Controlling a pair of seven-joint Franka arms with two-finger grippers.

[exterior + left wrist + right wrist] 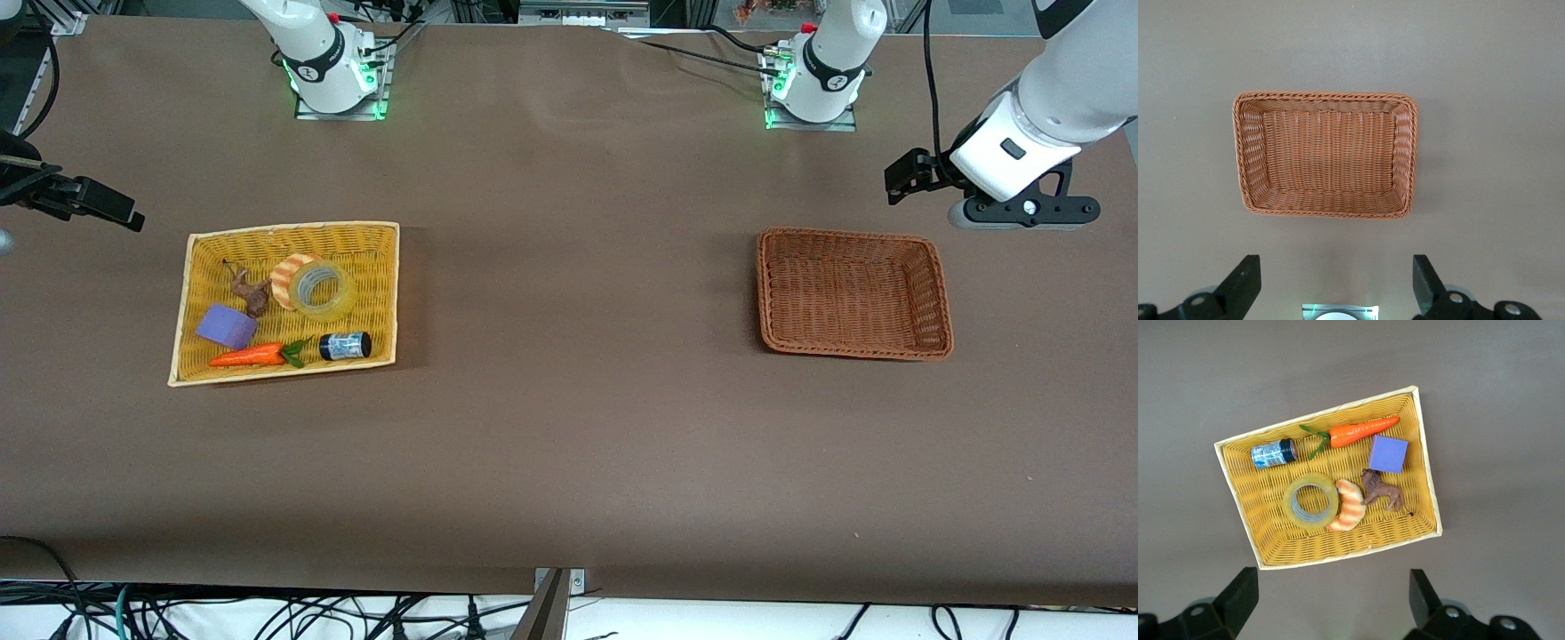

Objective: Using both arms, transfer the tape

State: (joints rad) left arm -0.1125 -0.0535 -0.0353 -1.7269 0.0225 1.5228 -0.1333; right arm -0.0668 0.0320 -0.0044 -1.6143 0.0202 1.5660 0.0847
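Observation:
The tape (322,289), a yellowish clear roll with a grey core, lies flat in the yellow basket (293,228) at the right arm's end of the table. It leans against an orange-striped croissant toy (287,277). The right wrist view shows the tape (1310,501) in the yellow basket (1338,409). My right gripper (120,212) is open and empty, up in the air over the table's end beside that basket; its wrist view shows it (1333,581) well apart from the tape. My left gripper (902,178) is open and empty, high beside the brown basket (849,234).
The yellow basket also holds a brown animal toy (252,292), a purple block (227,326), a toy carrot (253,356) and a small dark can (345,345). The brown wicker basket (1325,95) is empty, below the open left gripper (1337,268).

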